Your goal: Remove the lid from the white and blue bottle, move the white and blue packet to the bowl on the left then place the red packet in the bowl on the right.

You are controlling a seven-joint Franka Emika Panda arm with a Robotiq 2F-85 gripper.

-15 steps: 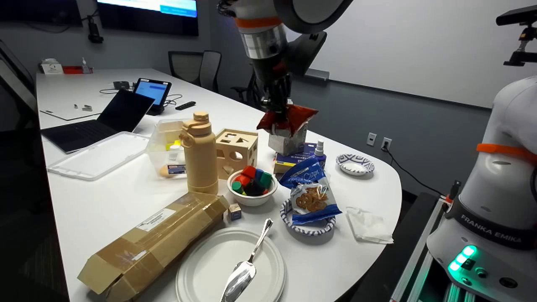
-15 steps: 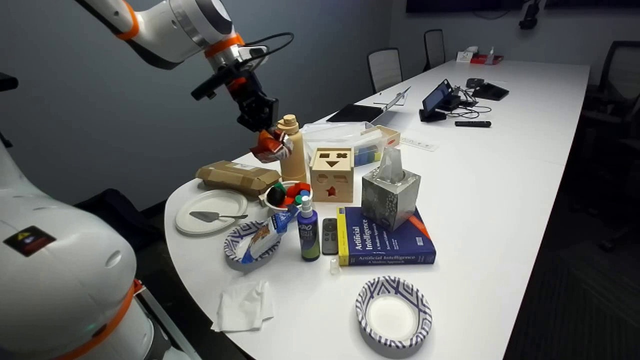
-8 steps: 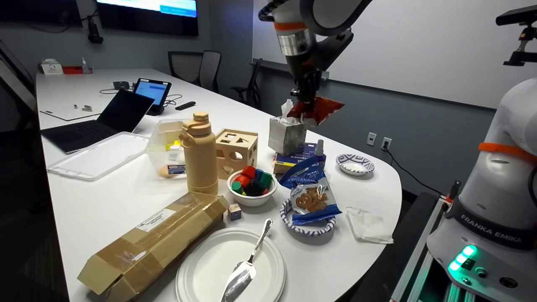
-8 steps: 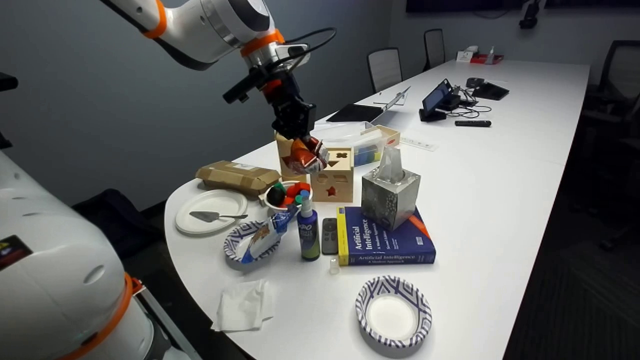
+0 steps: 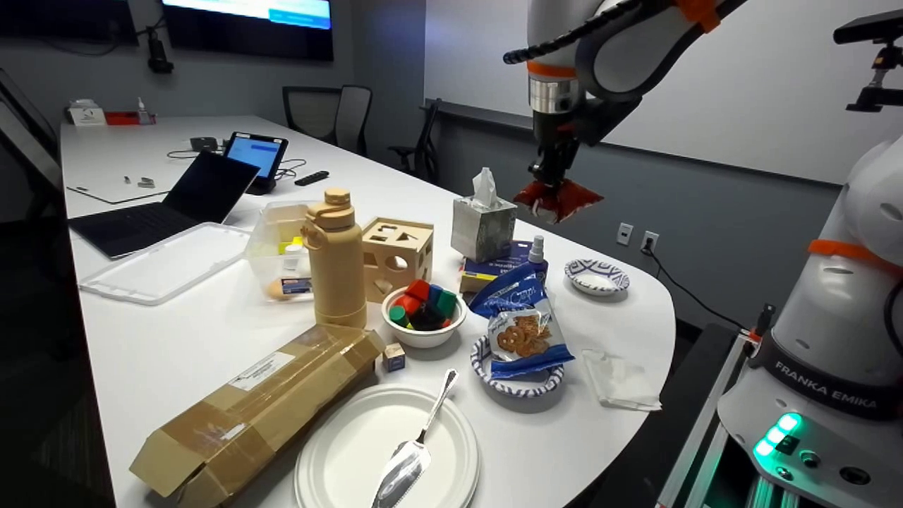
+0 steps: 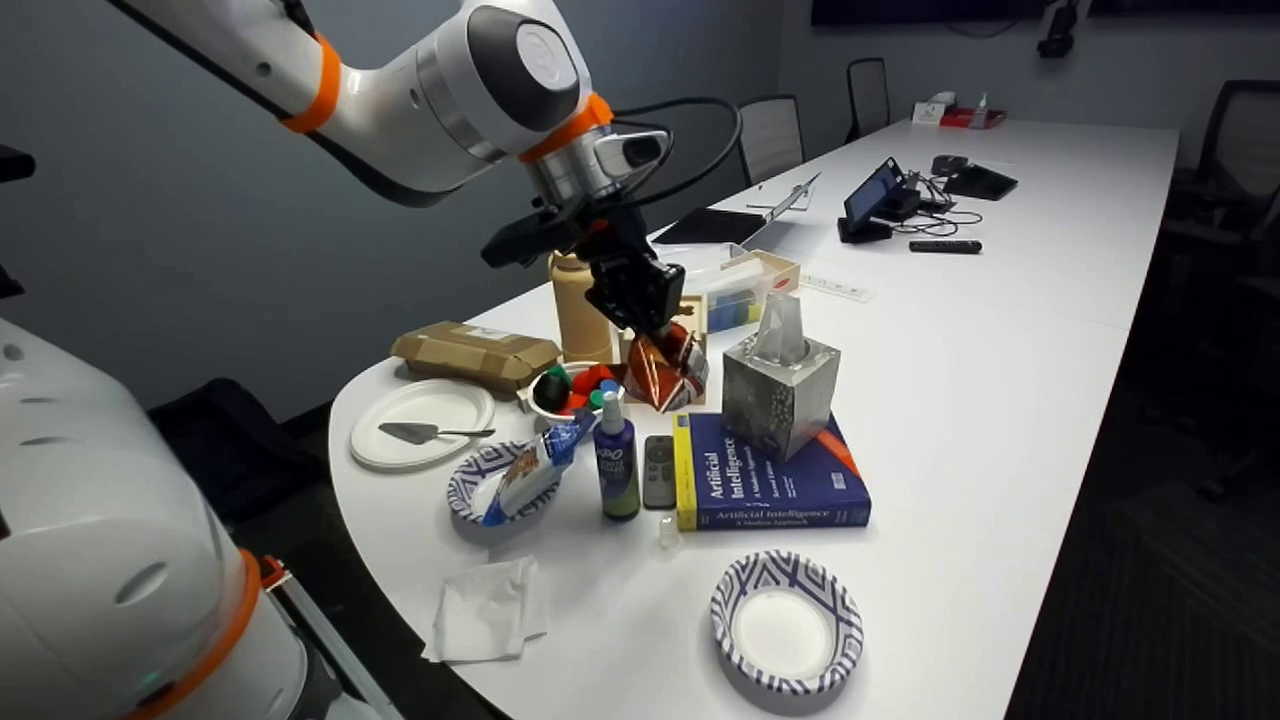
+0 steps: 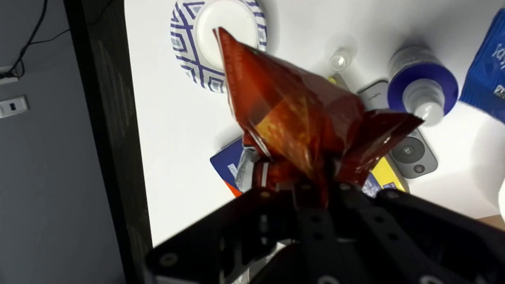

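You have the glossy red film snack packet [image 7: 292,106] in the air, filling the centre of the wrist view. Expect it to handle as something light, soft and slippery, with contents that could crush (they are hidden, so that is a guess). The gathered fold at its lower end in that view looks the right place to hold it; a pinch on the body would risk breaking what is inside. One corner points to the upper left of the wrist frame, another to the right; the longer spread seems to run between them, though the bunching makes the true long axis hard to call. Your black two-finger gripper [image 7: 317,191] is clamped on that fold. The likely goal is the white paper bowl with the blue geometric pattern [image 6: 782,634], low and right of centre in an exterior view. The blue and white plastic cookie packet [image 5: 525,335] leans in the matching patterned bowl [image 5: 529,388], lower right of centre in an exterior view. Mind the silver-grey cardboard tissue box [image 6: 780,395], standing on the thick blue textbook [image 6: 770,490] near your probable path.
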